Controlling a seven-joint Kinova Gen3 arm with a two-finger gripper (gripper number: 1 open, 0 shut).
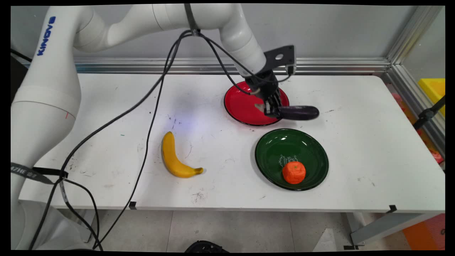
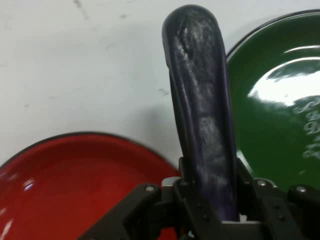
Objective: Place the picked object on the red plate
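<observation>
My gripper (image 1: pixel 273 108) is shut on one end of a dark purple eggplant (image 1: pixel 298 112), which sticks out to the right over the right rim of the red plate (image 1: pixel 241 106). In the hand view the eggplant (image 2: pixel 202 115) runs up from between the fingers, with the red plate (image 2: pixel 75 180) at lower left and the green plate (image 2: pixel 280 110) at right. The eggplant hangs above the table. The green plate (image 1: pixel 273 149) lies nearer the front and holds an orange (image 1: pixel 294 172).
A yellow banana (image 1: pixel 173 158) lies on the table left of the green plate. Black cables (image 1: pixel 149 117) hang from the arm across the table's left half. An aluminium rail runs along the back and right edges.
</observation>
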